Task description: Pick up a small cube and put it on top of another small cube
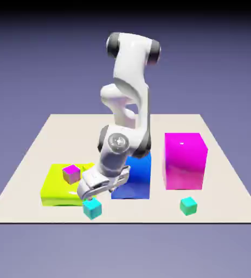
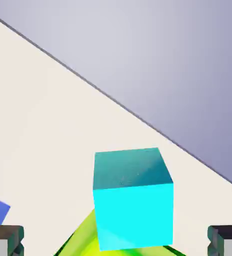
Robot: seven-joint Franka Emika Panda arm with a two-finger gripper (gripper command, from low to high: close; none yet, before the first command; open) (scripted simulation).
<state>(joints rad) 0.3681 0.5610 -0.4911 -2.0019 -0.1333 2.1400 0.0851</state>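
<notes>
Cyan small cube (image 2: 133,197) sits dead ahead of the tool (image 2: 116,240), centred between its spread fingers (image 2: 5,239); nothing gripped, straight advance needed.

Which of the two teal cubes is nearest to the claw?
The teal cube beside the yellow block, directly under the claw; the other teal cube sits before the magenta block.

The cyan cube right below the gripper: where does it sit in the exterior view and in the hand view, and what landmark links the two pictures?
Exterior view: the cyan cube lies near the table's front edge, lower left of middle, just below the gripper.
Hand view: the same cube fills the lower middle, between the two grey fingertips, which stand wide apart.
Shared landmark: the yellow-green block, beside the cube in both views.
</notes>
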